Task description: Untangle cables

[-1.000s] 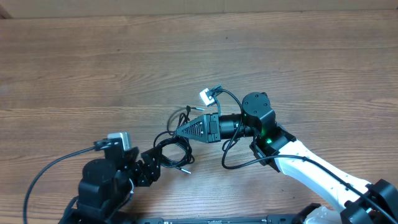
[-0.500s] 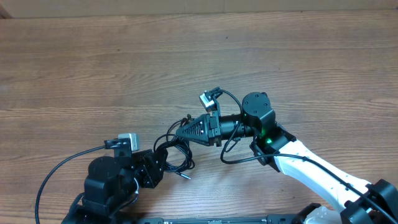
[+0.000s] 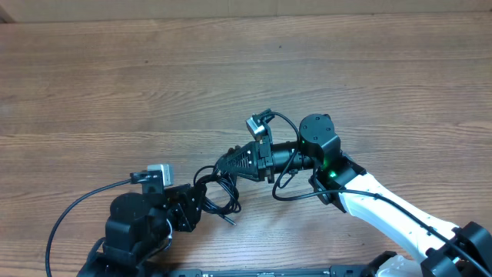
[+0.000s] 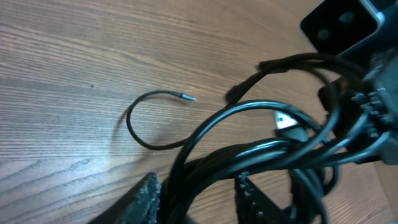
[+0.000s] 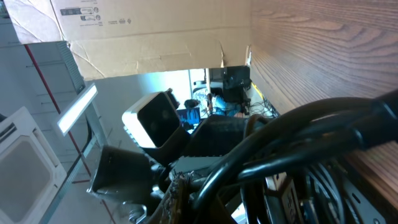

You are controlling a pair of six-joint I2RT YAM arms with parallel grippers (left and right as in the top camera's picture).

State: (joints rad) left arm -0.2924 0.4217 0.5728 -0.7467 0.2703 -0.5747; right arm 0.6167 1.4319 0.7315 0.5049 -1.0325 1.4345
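The cables [image 3: 217, 189] are thin black cords bunched in a small coil held up above the wooden table, between my two grippers. My left gripper [image 3: 195, 203] reaches in from the lower left. In the left wrist view its jaws [image 4: 199, 194] are partly open with the cable bundle [image 4: 249, 152] running between them. One loose cord end [image 4: 142, 119] curls above the wood with its tip free. My right gripper [image 3: 221, 163] points left, its fingers drawn to a point at the coil's upper edge. In the right wrist view its jaws [image 5: 205, 199] are mostly hidden behind cables [image 5: 311, 124] crossing close in front.
The left arm's thick black cable [image 3: 69, 211] loops out at the lower left. The right arm's own cable [image 3: 292, 197] hangs in a loop below its wrist. A cardboard wall [image 3: 231, 6] runs along the table's far edge.
My left gripper edged slightly right and down, and the coil stayed roughly in place. My right gripper barely moved, staying at the coil's upper edge.
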